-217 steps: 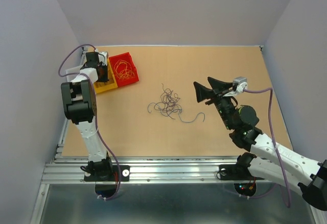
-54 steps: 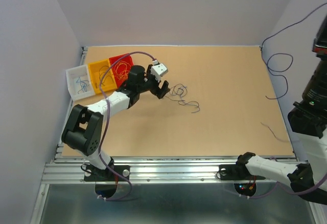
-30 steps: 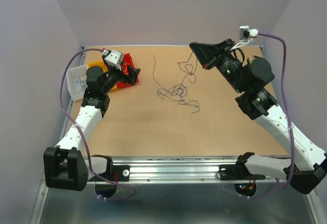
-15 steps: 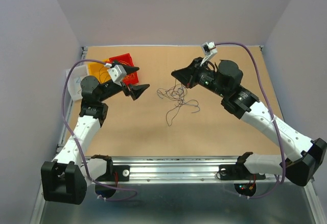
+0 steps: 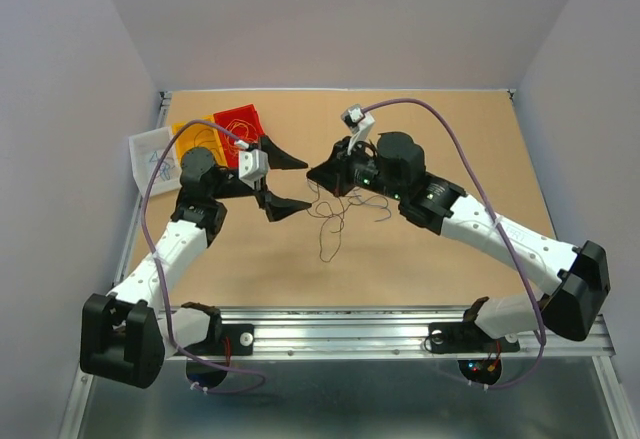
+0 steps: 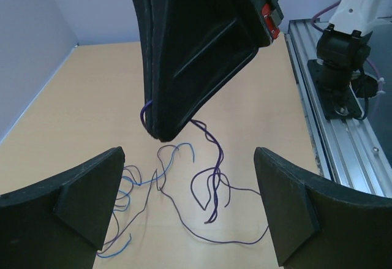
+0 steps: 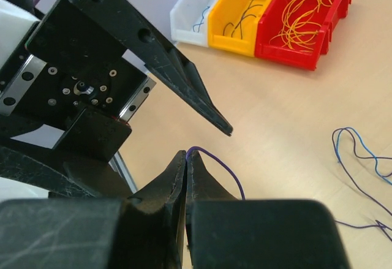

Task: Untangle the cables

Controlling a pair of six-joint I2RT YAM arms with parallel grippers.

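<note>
The cables [image 5: 345,204] lie as a loose tangle of thin purple and blue wires at the table's middle. My right gripper [image 5: 312,174] is shut on one purple cable [image 7: 220,168], which loops out at its closed tips [image 7: 186,154] and hangs down to the tangle [image 6: 214,159]. My left gripper [image 5: 298,184] stands wide open just left of it, with one finger [image 7: 190,91] close over the right tips. In the left wrist view the right gripper [image 6: 160,135] points down between my open left fingers [image 6: 79,201]. Blue strands [image 6: 128,183] lie on the table below.
Three bins stand at the back left: white [image 5: 150,149], yellow [image 5: 190,139] and red [image 5: 240,124] with orange-yellow wires [image 7: 303,15]. The aluminium rail [image 5: 340,319] runs along the near edge. Lilac arm cords [image 5: 440,124] arch above both arms.
The right gripper has moved left and nearer with its purple cable. The left gripper has swung right to meet it, now open. The tangle has shifted slightly.
</note>
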